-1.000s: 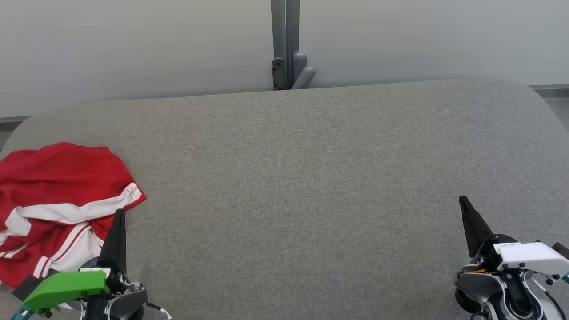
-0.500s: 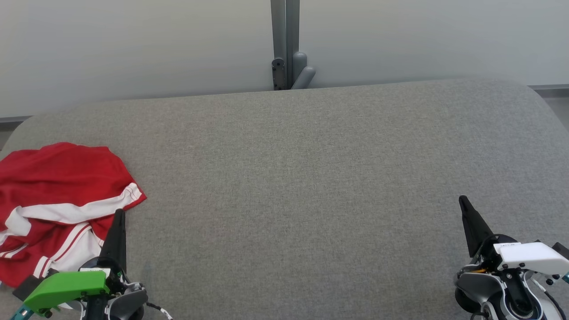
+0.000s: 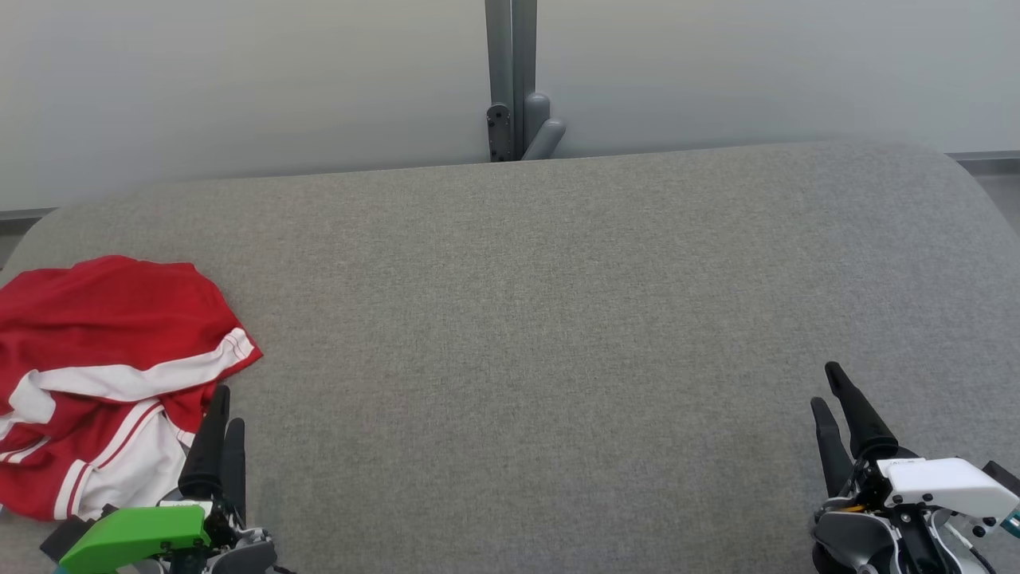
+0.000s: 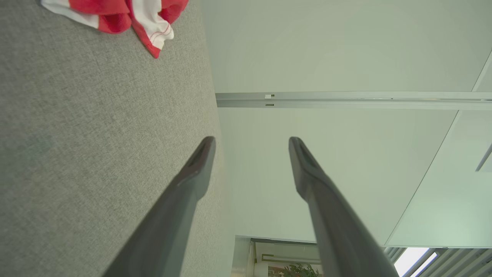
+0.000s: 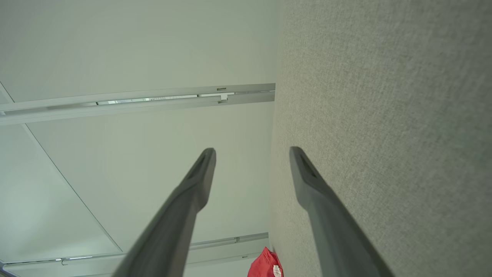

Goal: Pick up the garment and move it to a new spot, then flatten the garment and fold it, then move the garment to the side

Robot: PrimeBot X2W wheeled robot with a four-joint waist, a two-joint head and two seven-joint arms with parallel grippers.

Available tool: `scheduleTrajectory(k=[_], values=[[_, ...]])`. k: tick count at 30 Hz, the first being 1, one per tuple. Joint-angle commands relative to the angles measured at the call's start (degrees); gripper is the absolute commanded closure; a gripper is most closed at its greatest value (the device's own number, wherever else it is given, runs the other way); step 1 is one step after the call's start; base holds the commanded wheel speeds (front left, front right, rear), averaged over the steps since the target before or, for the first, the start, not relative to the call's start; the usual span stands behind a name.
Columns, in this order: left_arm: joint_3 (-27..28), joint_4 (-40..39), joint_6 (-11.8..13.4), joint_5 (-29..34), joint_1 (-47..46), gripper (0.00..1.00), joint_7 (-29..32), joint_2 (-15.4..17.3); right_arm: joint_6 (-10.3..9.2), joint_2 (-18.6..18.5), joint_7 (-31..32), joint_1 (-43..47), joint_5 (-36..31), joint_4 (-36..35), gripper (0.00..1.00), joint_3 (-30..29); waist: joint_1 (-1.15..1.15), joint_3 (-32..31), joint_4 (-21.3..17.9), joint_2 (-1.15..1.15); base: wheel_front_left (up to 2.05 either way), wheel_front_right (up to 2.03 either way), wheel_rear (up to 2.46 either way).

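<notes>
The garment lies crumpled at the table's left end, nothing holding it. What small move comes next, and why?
Probably ease the left gripper forward and left onto the red and white garment. Its jaws stand open and empty beside the garment's near edge on the grey table, while the right gripper is far across.

Garment [image 3: 103, 351] on the table [image 3: 518, 319], far left — left gripper [image 3: 229, 406] just beside it, right gripper [image 3: 825, 386] opposite.
</notes>
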Motion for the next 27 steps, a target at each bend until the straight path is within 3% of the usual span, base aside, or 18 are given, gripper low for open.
scheduleTrajectory(k=[1,9,27], values=[[-0.6,-1.2,-0.1,0.1,-0.8,0.0,-0.9,0.1,0.01,-0.2,-0.9,-0.7,-0.2,-1.3,0.0,0.5,0.0,0.0,0.0,0.0,0.0,0.0,0.0],[-2.8,-1.4,0.2,4.1,-0.8,0.0,-3.3,0.5,0.02,-0.3,-3.2,0.0,-7.6,-3.0,0.0,0.6,0.0,0.0,0.1,0.0,0.0,0.0,0.0],[-6.5,-1.7,2.9,26.2,-2.0,0.0,-7.7,2.0,0.02,-1.2,-7.6,0.7,-36.8,-8.7,0.0,2.1,0.0,-0.1,0.3,0.0,0.0,0.0,0.0]])
